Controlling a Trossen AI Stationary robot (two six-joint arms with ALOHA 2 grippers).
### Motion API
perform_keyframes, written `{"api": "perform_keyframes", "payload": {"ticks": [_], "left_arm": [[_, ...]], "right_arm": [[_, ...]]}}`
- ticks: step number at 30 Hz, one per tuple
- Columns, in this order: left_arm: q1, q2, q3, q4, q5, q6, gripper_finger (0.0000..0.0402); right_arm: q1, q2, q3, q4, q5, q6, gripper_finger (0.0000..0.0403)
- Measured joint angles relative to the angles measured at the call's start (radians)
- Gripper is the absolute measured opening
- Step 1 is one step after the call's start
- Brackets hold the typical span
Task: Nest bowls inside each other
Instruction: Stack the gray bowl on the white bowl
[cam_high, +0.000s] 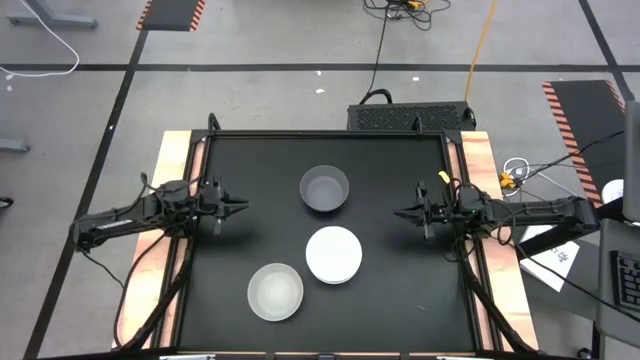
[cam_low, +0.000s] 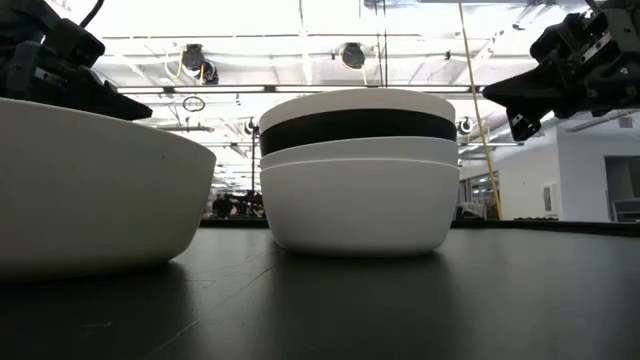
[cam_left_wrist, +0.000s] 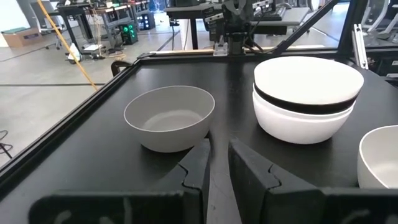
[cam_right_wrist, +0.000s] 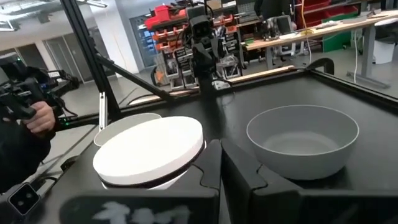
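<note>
Three groups of bowls rest by their bases on the black table. A grey bowl (cam_high: 325, 188) (cam_left_wrist: 169, 117) (cam_right_wrist: 303, 140) stands open and alone toward the far side. At the middle is a stack (cam_high: 333, 255) (cam_low: 358, 170) (cam_left_wrist: 308, 96) (cam_right_wrist: 149, 149) with white bowls below, a black band and a flat white top. A pale bowl (cam_high: 275, 291) (cam_low: 90, 190) sits near the front. My left gripper (cam_high: 243, 207) (cam_left_wrist: 219, 155) hovers shut at the table's left side. My right gripper (cam_high: 398, 212) (cam_right_wrist: 220, 152) hovers shut at the right. Both point inward and touch nothing.
A raised black frame (cam_high: 330, 135) rims the table, with wooden strips (cam_high: 170, 200) outside it on the left and right. Bare table lies between each gripper and the bowls. A person's hand (cam_right_wrist: 37, 118) shows in the room beyond the table's front side.
</note>
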Motion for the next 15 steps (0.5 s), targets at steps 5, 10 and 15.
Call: {"api": "perform_keyframes", "payload": {"ticks": [5,10,15], "left_arm": [[0.0,0.0,0.0,0.037,0.026,-0.03,0.006],[-0.029,0.0,0.0,0.093,0.139,-0.095,0.006],[-0.113,0.0,0.0,0.121,0.142,-0.142,0.006]], "right_arm": [[0.0,0.0,-0.001,-0.005,-0.001,-0.001,0.0],[0.0,0.0,-0.001,-0.006,-0.002,-0.001,0.0],[0.0,0.0,-0.002,-0.013,-0.002,0.0,0.0]]}}
